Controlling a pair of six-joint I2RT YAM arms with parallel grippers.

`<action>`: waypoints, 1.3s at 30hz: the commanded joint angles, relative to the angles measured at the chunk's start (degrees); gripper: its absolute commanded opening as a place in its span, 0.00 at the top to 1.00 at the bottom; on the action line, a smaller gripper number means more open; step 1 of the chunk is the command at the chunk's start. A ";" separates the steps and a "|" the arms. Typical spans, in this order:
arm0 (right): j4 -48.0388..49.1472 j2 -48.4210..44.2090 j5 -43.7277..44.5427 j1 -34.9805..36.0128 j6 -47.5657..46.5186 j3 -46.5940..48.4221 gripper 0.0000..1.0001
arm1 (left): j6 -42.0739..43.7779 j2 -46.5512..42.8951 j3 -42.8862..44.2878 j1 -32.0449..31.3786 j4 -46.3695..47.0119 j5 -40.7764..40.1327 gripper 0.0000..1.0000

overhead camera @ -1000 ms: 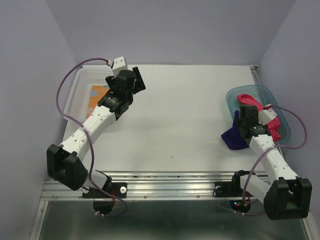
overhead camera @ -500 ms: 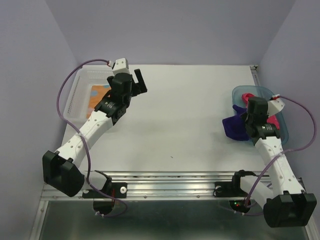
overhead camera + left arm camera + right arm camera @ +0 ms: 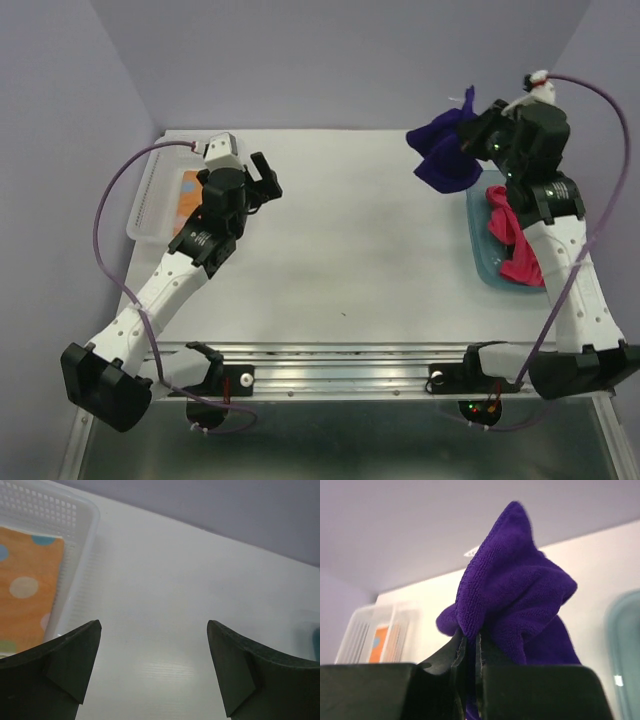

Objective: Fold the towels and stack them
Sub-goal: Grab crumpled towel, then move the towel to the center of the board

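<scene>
My right gripper (image 3: 474, 132) is raised over the far right of the table and shut on the dark purple towel (image 3: 443, 152), which hangs bunched from it. The right wrist view shows the purple towel (image 3: 515, 590) pinched between the closed fingers of the right gripper (image 3: 470, 637). The pink-red towel (image 3: 514, 240) lies crumpled in the teal tub (image 3: 478, 255). The orange dotted towel (image 3: 188, 192) lies flat in the clear basket (image 3: 143, 205). My left gripper (image 3: 262, 178) hovers open beside that basket, holding nothing. In the left wrist view the left gripper (image 3: 154, 626) looks over bare table, with the orange towel (image 3: 25, 590) at left.
The clear basket (image 3: 75, 520) stands at the table's left edge and the teal tub (image 3: 625, 645) at the right edge. Purple walls close in the back and sides. A metal rail runs along the near edge (image 3: 340, 360).
The right gripper shut on the purple towel at the tub and lifted it up and toward the far side. The left arm shifted slightly nearer, still open.
</scene>
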 commanded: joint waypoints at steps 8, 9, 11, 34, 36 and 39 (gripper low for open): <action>10.48 13.53 -9.51 18.88 -7.00 -1.20 0.64 | -7.16 -9.64 -9.43 0.19 -0.85 -4.76 0.01; 11.53 13.44 -3.48 18.80 -5.94 -7.32 0.63 | -7.86 -9.73 -10.14 0.19 -0.84 -5.02 0.01; 10.67 13.96 5.59 18.80 -3.74 -12.11 0.62 | -8.48 -9.21 -11.46 0.19 -1.45 -4.68 0.01; 13.13 20.90 10.03 31.44 2.07 -27.43 0.02 | -24.30 -5.68 -29.13 -5.69 -5.68 11.32 0.01; 12.95 23.62 11.25 33.37 1.37 -26.55 0.02 | -24.48 -6.56 -32.20 -6.40 -2.26 12.89 0.01; 12.86 25.48 11.87 34.26 1.80 -25.32 0.03 | -25.45 -6.05 -34.67 -6.49 2.05 13.87 0.01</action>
